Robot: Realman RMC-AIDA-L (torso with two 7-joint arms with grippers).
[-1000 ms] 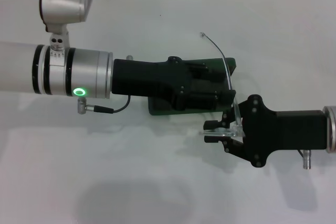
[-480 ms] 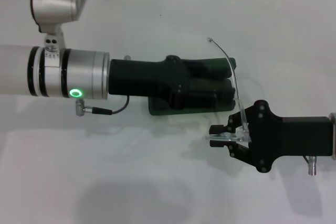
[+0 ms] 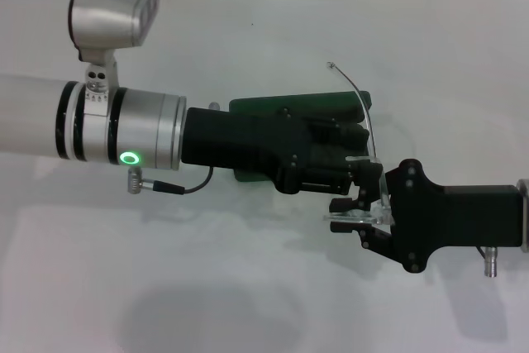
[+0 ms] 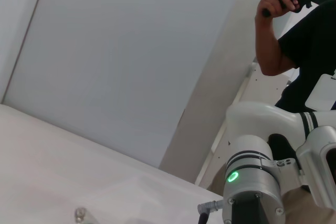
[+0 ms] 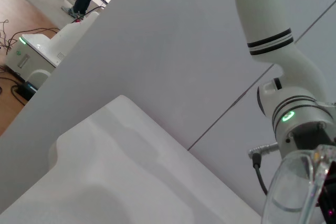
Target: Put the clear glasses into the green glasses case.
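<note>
Pinching the clear glasses (image 3: 369, 167) in the right gripper (image 3: 351, 214): light, slippery, fragile, best held at the frame. Left gripper (image 3: 347, 159) covering the green glasses case (image 3: 273, 107), grip unclear.

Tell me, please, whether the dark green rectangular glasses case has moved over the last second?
No. The dark green glasses case has stayed in the same place on the table.

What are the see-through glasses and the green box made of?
The clear glasses, pinched in the right gripper, look like colourless transparent plastic: the table shows through the lens, and the thin arm curves smoothly. The green glasses case, under the left gripper, seems a hard shell with a dull, slightly shiny dark green covering; the exact material is unclear.
</note>
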